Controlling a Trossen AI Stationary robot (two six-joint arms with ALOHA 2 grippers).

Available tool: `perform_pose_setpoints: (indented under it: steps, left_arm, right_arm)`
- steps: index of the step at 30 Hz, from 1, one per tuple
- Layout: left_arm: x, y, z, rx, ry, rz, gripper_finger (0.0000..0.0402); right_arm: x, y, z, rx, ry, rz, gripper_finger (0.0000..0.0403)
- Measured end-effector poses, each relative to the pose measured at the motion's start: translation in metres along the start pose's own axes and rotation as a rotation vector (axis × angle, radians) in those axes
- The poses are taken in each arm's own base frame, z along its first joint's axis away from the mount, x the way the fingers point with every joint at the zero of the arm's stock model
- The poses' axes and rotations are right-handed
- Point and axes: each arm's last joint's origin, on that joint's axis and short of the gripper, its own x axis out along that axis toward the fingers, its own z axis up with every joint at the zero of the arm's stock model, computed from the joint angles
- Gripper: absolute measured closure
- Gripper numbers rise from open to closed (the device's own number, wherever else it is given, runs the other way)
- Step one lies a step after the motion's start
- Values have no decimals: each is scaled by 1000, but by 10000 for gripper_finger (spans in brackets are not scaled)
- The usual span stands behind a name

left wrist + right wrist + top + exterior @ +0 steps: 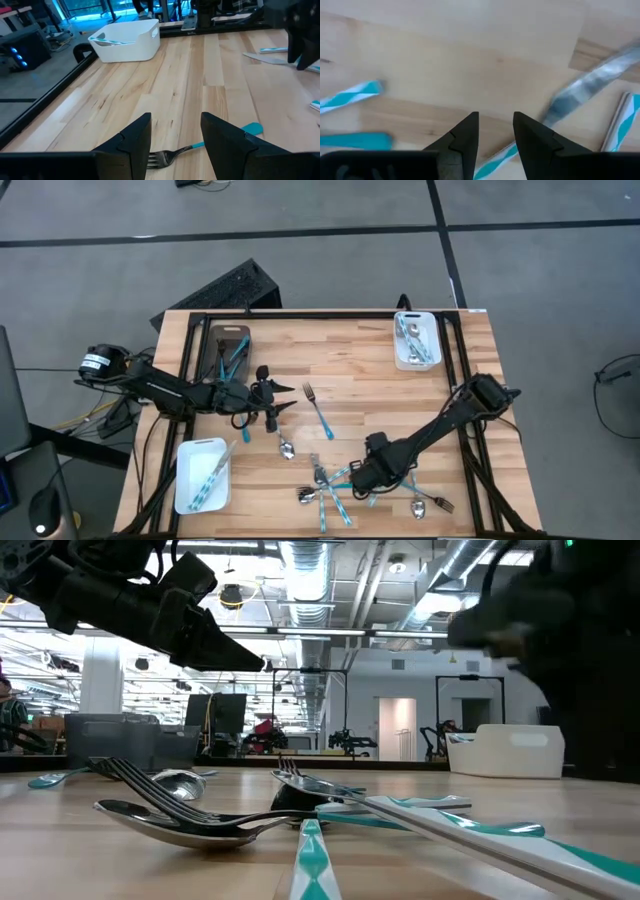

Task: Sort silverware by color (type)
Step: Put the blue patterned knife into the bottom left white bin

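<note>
The silverware lies scattered on the wooden table. A teal-handled fork [318, 410] and a spoon [285, 446] lie apart from the rest. Several pieces form a pile [328, 490] near the near edge, seen close in the low view [300, 815]. My left gripper [288, 397] is open and hovers just left of the lone fork [170, 158], whose tines show between its fingers [175, 132]. My right gripper [352, 477] is open at the pile's right side. It stands over a striped teal handle [495, 162] beside a knife blade [582, 100].
A white tray [415, 340] holding metal pieces stands at the far right corner. Another white tray [202, 473] with teal-handled pieces sits at the near left. A dark grey tray [229, 345] holds teal pieces at the far left. Bare wood lies between them.
</note>
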Motion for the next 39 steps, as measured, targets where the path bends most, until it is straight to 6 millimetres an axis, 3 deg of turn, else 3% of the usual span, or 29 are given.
perform_pose_setpoints:
  steps: [6, 16, 29, 39]
  left_arm:
    - [0, 0, 0, 1, 3, 8, 242]
    - [0, 0, 0, 0, 2, 8, 242]
    - [0, 1, -4, 0, 43, 35, 242]
    - [0, 2, -9, -12, 84, 77, 242]
  right_arm:
    - [-17, -8, -9, 9, 16, 39, 253]
    - [-14, -17, -30, 37, 81, 4, 253]
    - [9, -19, -27, 77, 98, 58, 253]
    - [24, -19, -6, -31, 96, 55, 253]
